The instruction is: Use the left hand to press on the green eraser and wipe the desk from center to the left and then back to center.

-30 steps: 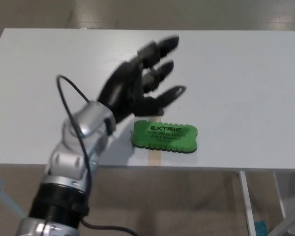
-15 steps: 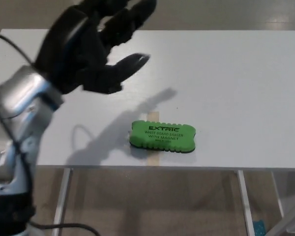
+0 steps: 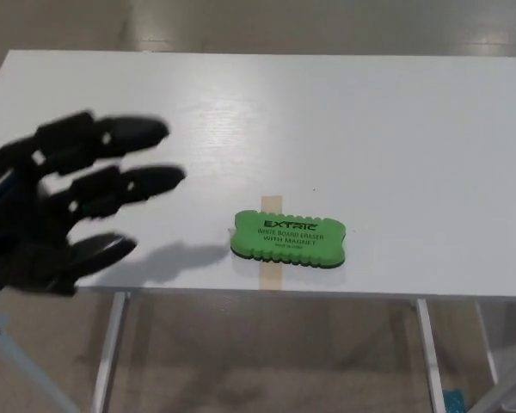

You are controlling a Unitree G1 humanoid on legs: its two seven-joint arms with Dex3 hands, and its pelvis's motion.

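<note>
The green eraser (image 3: 288,238) with black lettering lies flat on the white desk (image 3: 353,129) near its front edge, over a strip of tan tape (image 3: 270,274). My left hand (image 3: 64,206) hangs large and blurred at the picture's left, close to the camera, open with its fingers spread and pointing right. It is well to the left of the eraser and does not touch it. My right hand does not show.
The desk's front edge runs along the lower part of the picture, with its metal legs (image 3: 110,353) and the tan floor below. Part of a metal frame (image 3: 499,387) shows at the lower right corner.
My left hand has swung from above the eraser up and away, then down to the left edge of the picture, closer to the camera. The eraser has stayed in place.
</note>
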